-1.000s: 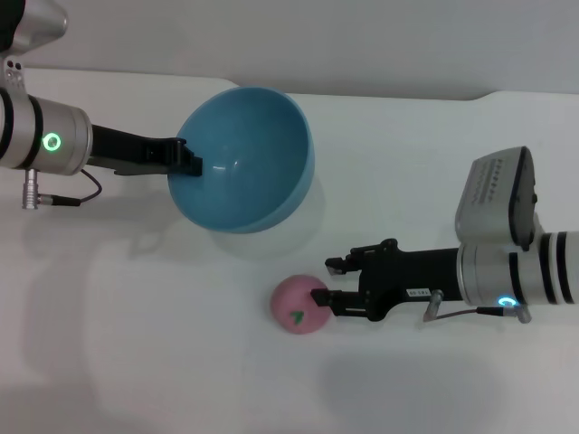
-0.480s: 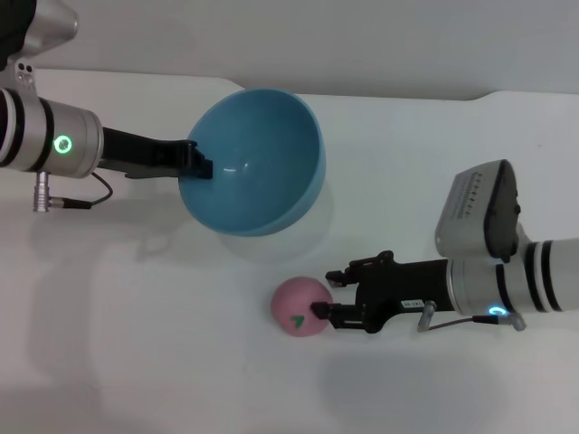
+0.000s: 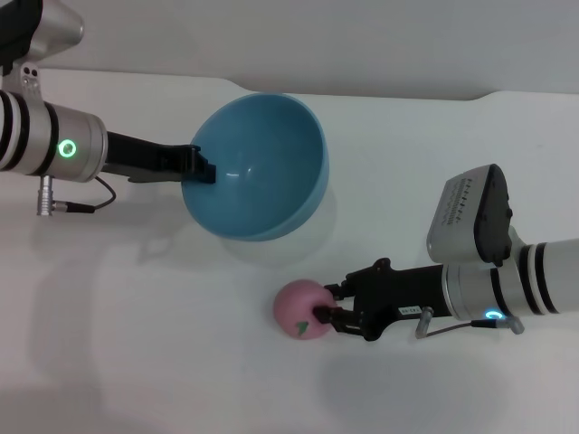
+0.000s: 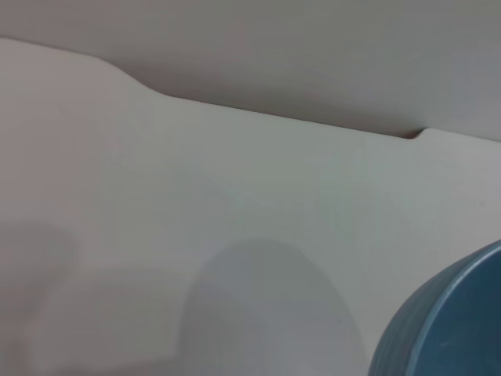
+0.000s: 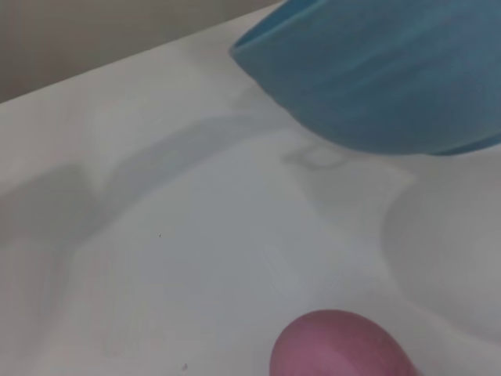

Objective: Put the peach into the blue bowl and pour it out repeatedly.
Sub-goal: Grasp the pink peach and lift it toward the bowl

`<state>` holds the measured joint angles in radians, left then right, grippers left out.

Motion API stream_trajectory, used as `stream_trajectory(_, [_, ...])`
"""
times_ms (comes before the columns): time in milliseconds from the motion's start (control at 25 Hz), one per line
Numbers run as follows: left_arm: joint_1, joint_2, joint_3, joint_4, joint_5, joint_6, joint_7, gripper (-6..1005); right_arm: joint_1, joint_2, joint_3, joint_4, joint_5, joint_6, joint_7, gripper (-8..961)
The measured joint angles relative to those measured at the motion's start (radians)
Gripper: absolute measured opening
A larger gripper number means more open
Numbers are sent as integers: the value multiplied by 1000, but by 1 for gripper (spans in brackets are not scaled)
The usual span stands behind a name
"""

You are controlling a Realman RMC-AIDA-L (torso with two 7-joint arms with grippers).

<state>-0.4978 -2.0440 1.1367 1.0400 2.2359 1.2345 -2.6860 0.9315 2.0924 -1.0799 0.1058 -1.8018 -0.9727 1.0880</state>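
Note:
The blue bowl [image 3: 262, 167] is held tilted above the white table, its opening facing up and toward me. My left gripper [image 3: 201, 168] is shut on the bowl's left rim. The bowl's outer wall shows in the left wrist view [image 4: 454, 321] and in the right wrist view [image 5: 383, 70]. The bowl is empty. The peach [image 3: 301, 309] lies on the table below the bowl, and also shows in the right wrist view [image 5: 340, 345]. My right gripper [image 3: 331, 306] is open, with its fingertips at the peach's right side.
The white table [image 3: 136, 316] reaches a pale wall at the back, with a notch in its far edge [image 3: 493, 93]. A cable [image 3: 77, 203] hangs under my left wrist. Shadows of the bowl and arms lie on the table.
My right gripper has slid left and lower until its fingertips reach the peach. My left arm has carried the bowl slightly right and tilted it a little more. The peach has stayed put.

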Motion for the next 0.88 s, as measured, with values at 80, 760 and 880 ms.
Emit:
stream_trajectory(80, [2, 0, 0, 0, 0, 0, 0, -1, -1, 0, 0, -1, 0, 0, 0, 348])
stream_trajectory(760, [-13, 3, 8, -5, 2, 4, 10, 0, -225, -15, 49, -281, 11, -278, 11, 58])
stream_trajectory(880, [-18, 3, 19, -7, 22, 2, 6, -1, -330, -22, 82, -400, 21, -367, 26, 51])
